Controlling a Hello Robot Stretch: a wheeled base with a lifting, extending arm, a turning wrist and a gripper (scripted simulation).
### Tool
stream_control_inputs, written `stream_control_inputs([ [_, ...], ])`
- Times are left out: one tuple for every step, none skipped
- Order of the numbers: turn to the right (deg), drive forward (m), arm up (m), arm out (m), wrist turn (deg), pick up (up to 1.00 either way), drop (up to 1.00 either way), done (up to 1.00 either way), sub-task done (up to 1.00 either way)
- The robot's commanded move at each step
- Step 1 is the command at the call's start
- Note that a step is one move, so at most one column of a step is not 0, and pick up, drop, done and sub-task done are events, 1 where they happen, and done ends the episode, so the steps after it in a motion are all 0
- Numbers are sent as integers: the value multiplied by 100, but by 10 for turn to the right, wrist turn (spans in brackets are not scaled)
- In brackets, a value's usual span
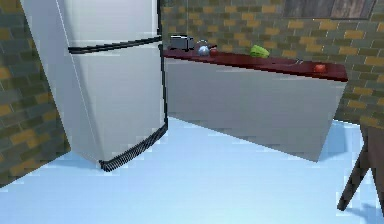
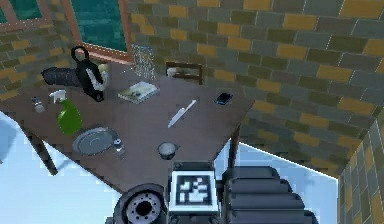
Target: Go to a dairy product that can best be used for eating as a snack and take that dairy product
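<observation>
A tall white fridge (image 1: 100,75) with its doors closed stands at the forward view's left. At the arm side view's bottom edge, the arm's end shows a white square with black marks (image 2: 195,190). Left of that square is the gripper's (image 2: 140,207) dark round body. Its far end cannot be made out, so I cannot tell whether it holds anything. Beyond it stands a wooden table (image 2: 200,125) with a green spray bottle (image 2: 66,113), a grey plate (image 2: 92,140), a small bowl (image 2: 167,150), a knife (image 2: 182,113) and a dark looped object (image 2: 82,72).
A counter with a dark red top (image 1: 250,65) runs right of the fridge and carries a toaster (image 1: 181,43), a kettle (image 1: 203,48), a green item (image 1: 260,50) and a small red item (image 1: 319,68). Pale floor (image 1: 200,170) lies in front. A dark furniture leg (image 1: 360,180) stands at the right edge.
</observation>
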Motion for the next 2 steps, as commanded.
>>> stream_control_inputs([
  [0, 0, 0, 36, 0, 0, 0, 0, 0],
  [0, 0, 0, 0, 450, 0, 0, 0, 0],
])
